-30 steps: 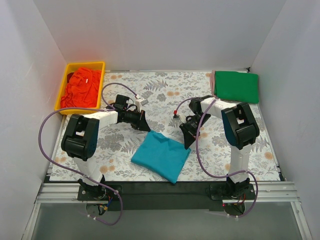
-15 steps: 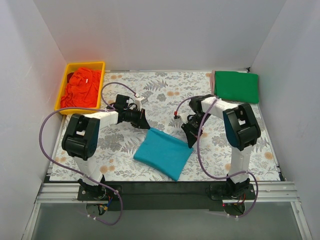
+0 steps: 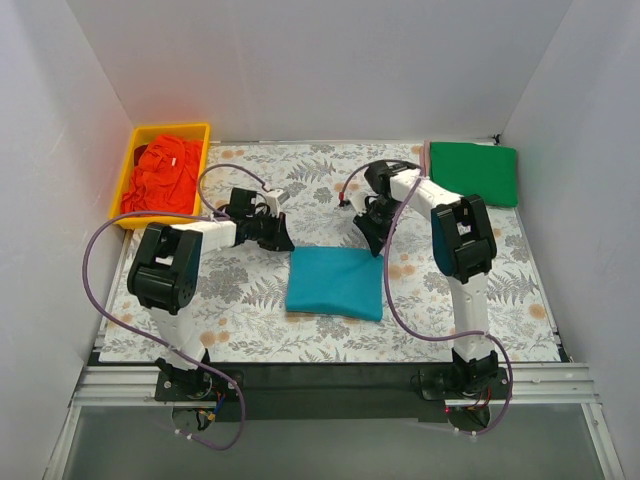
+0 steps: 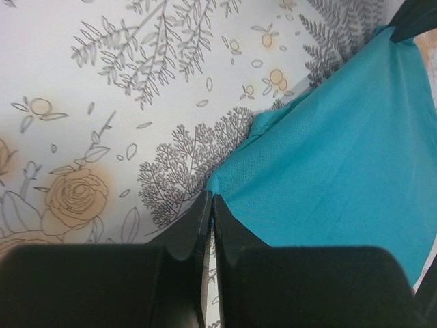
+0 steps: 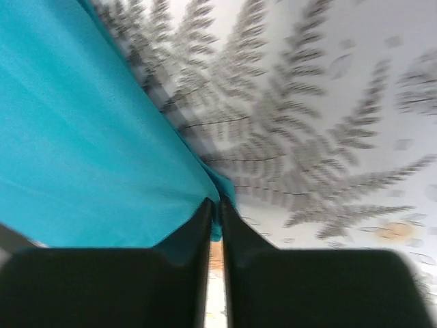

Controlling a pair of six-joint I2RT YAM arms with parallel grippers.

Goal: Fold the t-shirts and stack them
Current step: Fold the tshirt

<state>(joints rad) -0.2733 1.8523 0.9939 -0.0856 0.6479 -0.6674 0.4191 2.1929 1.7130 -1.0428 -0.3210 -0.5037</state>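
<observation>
Overhead view facing down, two close wrist views, all sharing teal t-shirt

A robot lab booth
White walls are boxing in two robot arms sitting on a metal rail, purple cables hanging down.

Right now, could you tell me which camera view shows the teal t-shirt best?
The top external view: the whole folded teal t-shirt lies in frame on the floral sheet. The left wrist view shows one corner; the right wrist view, a blurred corner.
</observation>
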